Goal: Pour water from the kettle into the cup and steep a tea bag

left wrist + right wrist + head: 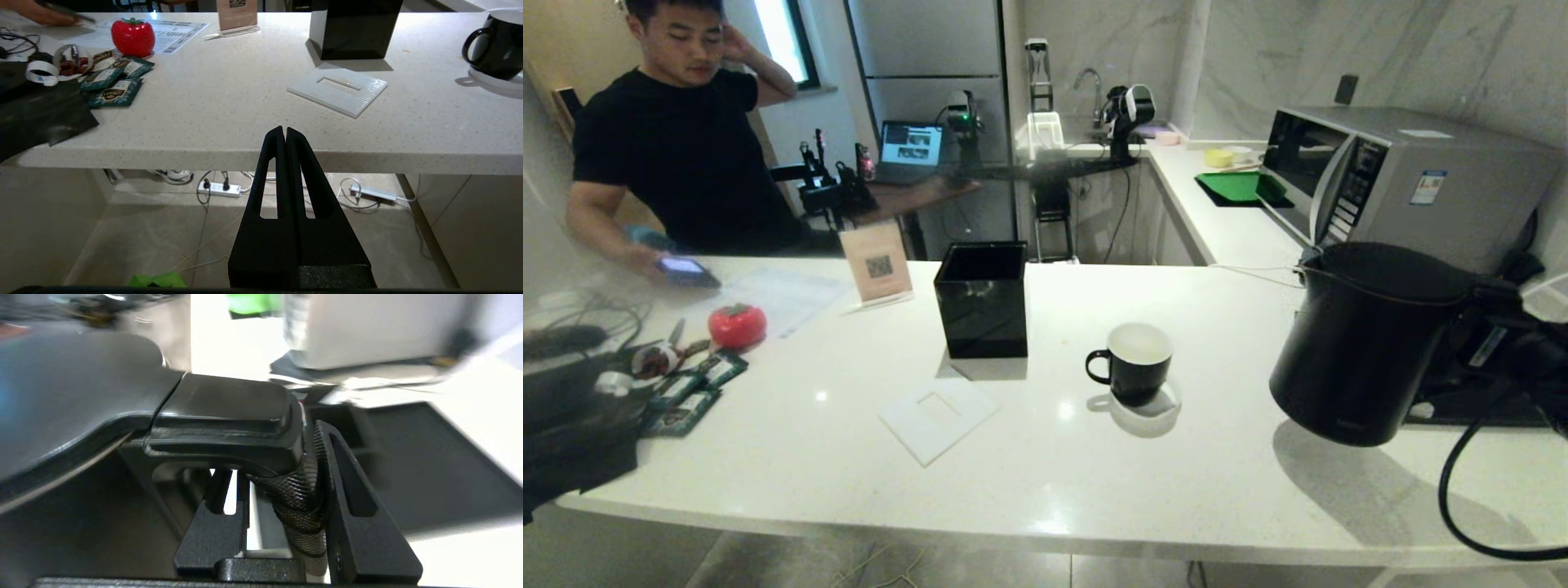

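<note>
At the far left of the white counter (1029,482) a person (678,122) in a black shirt sits holding a phone (686,269). Near them lie a red tomato-shaped object (737,324) and several dark foil sachets (690,392). The left gripper (284,132) points level toward the counter's front edge with its fingers pressed together, holding nothing. Toward the middle stand a small card stand (876,265) and an open-topped black square box (982,298), with a flat white square plate (938,418) lying in front of the box. Right of that, the cup (1134,362) sits upright on a white coaster (1147,412), its handle turned to the left and its white inside showing. Farther right, the kettle (1368,343) is lifted clear of the counter and tilted, spout toward the cup but well apart from it. The right gripper (282,490) is clamped around the kettle's handle (304,486), which is wrapped in dark mesh. Behind the kettle a silver microwave (1405,180) stands on the side counter. The tea bag cannot be made out.
</note>
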